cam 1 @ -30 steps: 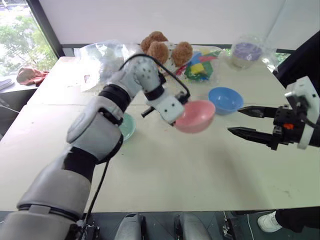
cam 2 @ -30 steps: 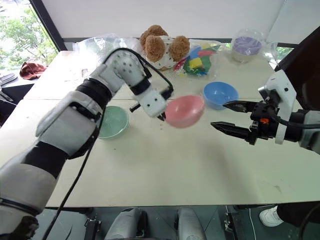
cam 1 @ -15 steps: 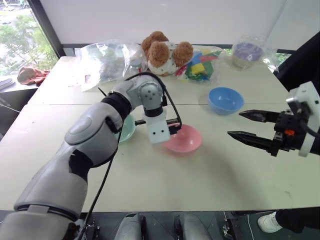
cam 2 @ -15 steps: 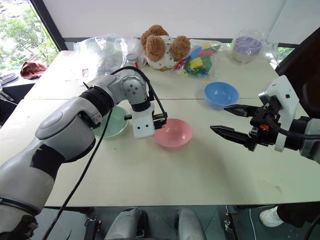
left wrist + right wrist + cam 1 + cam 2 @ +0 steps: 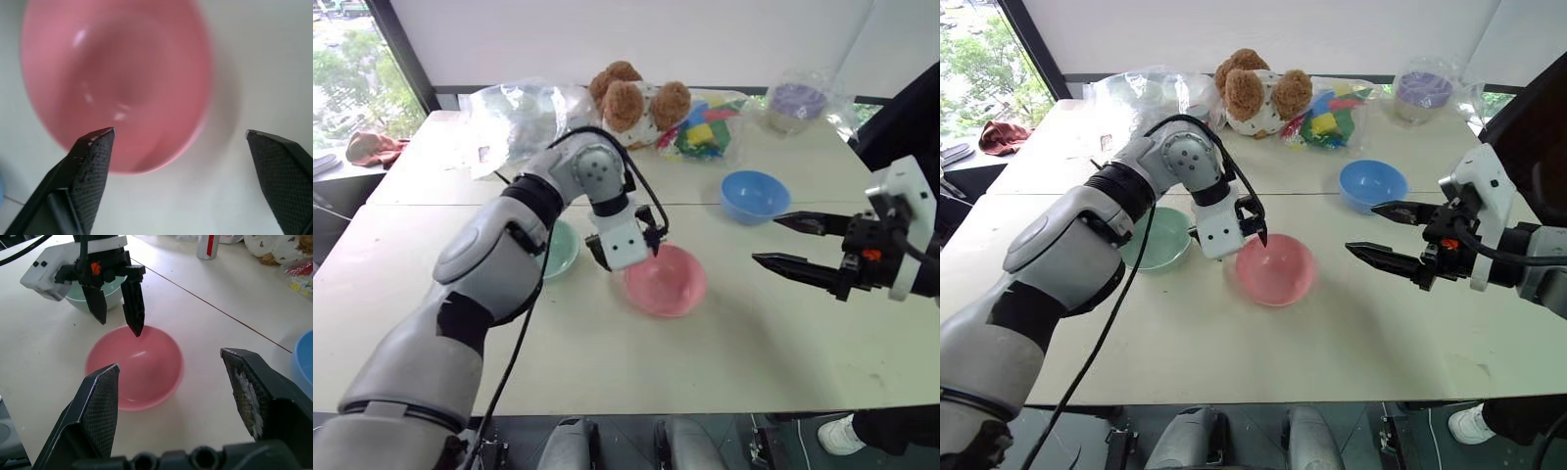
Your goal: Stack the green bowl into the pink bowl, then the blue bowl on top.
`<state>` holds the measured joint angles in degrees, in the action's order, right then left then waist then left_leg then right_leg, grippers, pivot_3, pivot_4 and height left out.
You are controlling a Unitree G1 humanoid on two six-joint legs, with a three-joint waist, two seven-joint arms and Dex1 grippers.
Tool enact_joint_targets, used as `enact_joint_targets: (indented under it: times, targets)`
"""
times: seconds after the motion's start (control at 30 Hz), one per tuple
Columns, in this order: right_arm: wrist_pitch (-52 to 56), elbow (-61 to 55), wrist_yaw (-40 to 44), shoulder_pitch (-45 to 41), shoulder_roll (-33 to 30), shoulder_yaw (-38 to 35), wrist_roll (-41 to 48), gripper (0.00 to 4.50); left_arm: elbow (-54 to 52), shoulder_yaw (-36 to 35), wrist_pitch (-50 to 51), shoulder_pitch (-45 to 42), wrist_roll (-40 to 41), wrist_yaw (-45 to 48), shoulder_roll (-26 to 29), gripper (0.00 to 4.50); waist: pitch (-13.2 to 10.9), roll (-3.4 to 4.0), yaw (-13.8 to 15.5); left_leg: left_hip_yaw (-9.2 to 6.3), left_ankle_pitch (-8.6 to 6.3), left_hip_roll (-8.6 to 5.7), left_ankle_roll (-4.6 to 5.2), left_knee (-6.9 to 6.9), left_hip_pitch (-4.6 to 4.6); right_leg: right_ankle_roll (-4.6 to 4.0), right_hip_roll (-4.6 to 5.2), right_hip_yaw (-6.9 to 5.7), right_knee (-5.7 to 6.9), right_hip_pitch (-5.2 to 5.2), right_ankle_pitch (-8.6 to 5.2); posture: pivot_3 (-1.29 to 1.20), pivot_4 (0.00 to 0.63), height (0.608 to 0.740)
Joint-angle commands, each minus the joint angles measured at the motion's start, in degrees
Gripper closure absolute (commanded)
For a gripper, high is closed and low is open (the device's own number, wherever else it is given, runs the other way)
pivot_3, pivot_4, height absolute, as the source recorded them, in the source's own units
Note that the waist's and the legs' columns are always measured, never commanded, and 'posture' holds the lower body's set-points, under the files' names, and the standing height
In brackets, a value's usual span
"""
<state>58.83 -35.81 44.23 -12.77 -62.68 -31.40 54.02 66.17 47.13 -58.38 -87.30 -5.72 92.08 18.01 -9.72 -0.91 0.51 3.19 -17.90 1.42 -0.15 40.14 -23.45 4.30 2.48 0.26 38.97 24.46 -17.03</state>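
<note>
You're handling light, stiff, smooth plastic, so judge the rim the place to pinch: the green bowl (image 5: 1160,238), pale mint, sits left of centre beside the salmon pink bowl (image 5: 1276,269), over which the left gripper (image 5: 1252,221) hangs wide and empty, the right gripper (image 5: 1381,235) part open and empty off to the right.

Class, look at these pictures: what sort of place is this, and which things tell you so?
Probably an indoor test or demo room beside a window, not a kitchen. A plain pale table holds a pink bowl along with a teddy bear and bagged coloured toys, while trees show through the window.
</note>
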Motion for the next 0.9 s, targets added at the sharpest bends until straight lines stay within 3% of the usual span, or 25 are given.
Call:
enact_joint_targets:
  times: [0.03,0.27,0.47,0.67,0.9]
  targets:
    - [-2.1,0.4,0.5,-1.4,-1.3,0.5,-0.4,0.92,-1.7,-1.9,5.3,-3.6,6.0,0.4,3.3,0.02,0.0,0.00,-0.1,0.00,0.00,0.02,0.00,0.00,0.00,0.00,-0.02,0.00,0.00,0.00,0.00,0.00,0.150,0.740]
    - [-5.4,3.1,3.0,-3.0,-2.3,4.0,-2.4,0.92,-7.1,0.3,23.1,-5.4,22.5,0.4,15.8,0.02,0.0,0.01,-1.1,-0.06,0.00,0.07,0.00,-0.01,0.00,0.01,-0.05,0.00,0.02,0.00,-0.01,0.00,0.150,0.740]
    - [-8.8,6.3,4.7,-6.2,-2.0,8.9,-5.2,0.92,-11.7,-7.5,47.6,-3.3,37.3,0.4,23.7,0.02,0.0,0.01,-1.3,-0.05,0.01,0.07,-0.01,0.03,0.00,0.02,-0.03,-0.01,0.04,0.00,-0.01,0.00,0.150,0.740]
    - [-11.0,8.8,5.5,-9.9,-0.5,14.5,-7.3,0.92,-19.5,-18.4,60.7,6.9,39.9,0.4,31.8,0.02,0.0,0.04,-1.7,-0.05,0.01,0.11,-0.02,0.00,0.05,0.03,-0.03,-0.02,0.07,0.00,-0.03,0.00,0.150,0.740]
    - [-12.9,12.1,6.6,-12.8,0.8,18.2,-10.5,0.92,-39.0,-34.8,72.3,29.1,39.3,-8.0,40.0,0.02,0.0,0.02,-1.3,-0.05,0.05,0.13,-0.09,0.03,0.02,0.03,0.10,-0.05,0.09,0.00,-0.03,0.00,0.150,0.740]
